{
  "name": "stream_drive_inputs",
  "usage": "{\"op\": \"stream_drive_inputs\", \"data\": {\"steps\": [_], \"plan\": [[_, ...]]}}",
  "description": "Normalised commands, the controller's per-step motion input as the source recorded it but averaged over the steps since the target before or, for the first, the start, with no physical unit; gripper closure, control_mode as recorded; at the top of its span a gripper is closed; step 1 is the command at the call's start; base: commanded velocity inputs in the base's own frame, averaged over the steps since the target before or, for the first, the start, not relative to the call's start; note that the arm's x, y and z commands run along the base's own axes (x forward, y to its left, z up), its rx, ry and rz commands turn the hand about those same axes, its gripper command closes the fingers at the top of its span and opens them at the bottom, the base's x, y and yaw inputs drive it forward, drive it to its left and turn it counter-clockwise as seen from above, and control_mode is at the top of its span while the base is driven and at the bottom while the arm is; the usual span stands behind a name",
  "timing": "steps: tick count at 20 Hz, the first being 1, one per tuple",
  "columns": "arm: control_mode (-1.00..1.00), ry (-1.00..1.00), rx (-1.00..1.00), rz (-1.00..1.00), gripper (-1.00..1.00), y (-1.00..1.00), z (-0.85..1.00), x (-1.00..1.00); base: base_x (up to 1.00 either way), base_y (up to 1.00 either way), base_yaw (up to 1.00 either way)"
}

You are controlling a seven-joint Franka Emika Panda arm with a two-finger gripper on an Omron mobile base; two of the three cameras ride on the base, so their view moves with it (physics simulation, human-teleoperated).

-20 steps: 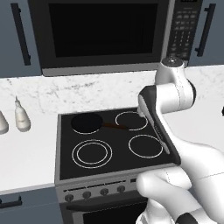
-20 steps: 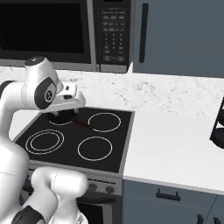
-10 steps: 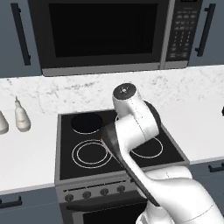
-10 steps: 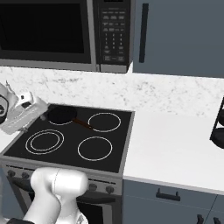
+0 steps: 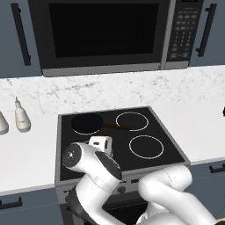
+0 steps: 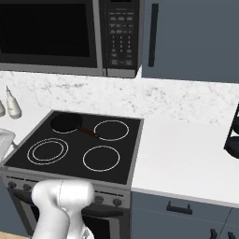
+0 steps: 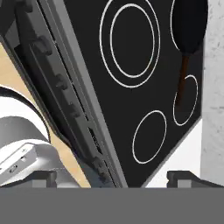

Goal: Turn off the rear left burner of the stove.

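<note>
- Right now my pincer (image 7: pixel 113 176) hangs above the front left part of the stove (image 6: pixel 119 154), looking down on it; both dark fingertips (image 7: pixel 43 176) stand far apart at the near edge of my hand view with nothing between them, so I call it open and empty.
- Ahead of my fingertips runs the grey front strip with its row of small dark knobs (image 7: pixel 61 83), slanting away from the pincer toward the far left of my view.
- Beyond that strip, directly out from the pincer, lies the large double-ringed burner (image 7: pixel 131 39).
- The rear left burner (image 6: pixel 66 123) sits past that one, on the far side from me, under the small black skillet (image 7: pixel 189 24), whose handle points back toward the bright single-ring burners (image 7: pixel 149 136).
- The burner itself is flat glass and gives nothing to take hold of; my judgement is that the thing to grasp is one of those knobs.
- I expect a knob to be small, rigid and smooth, turning stiffly on its shaft, so the fingers should close across its sides, squarely, and twist without tugging outward.
- I cannot tell from here which knob governs the rear left burner; no markings are readable.
- The pincer must drop below the cooktop edge and face the strip before any grip is possible.
</note>
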Motion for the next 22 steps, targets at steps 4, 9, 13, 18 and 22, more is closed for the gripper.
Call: {"op": "stream_drive_inputs", "data": {"steps": [4,9,13,18,22], "plan": [[-1.0,0.37,-0.56,0.5,-1.0,0.56,-1.0,0.0,0.0,0.0,0.0],[-1.0,0.33,-0.56,0.52,-1.0,0.19,-1.0,0.0,0.0,0.0,0.0],[-1.0,0.2,-0.51,0.44,-1.0,0.14,-0.94,0.0,0.0,0.0,0.0],[-1.0,0.15,-0.39,0.32,-1.0,0.27,-0.87,0.01,0.0,0.0,0.0],[-1.0,0.02,-0.2,0.15,-1.0,0.49,-0.78,0.51,0.0,0.0,0.0]]}}
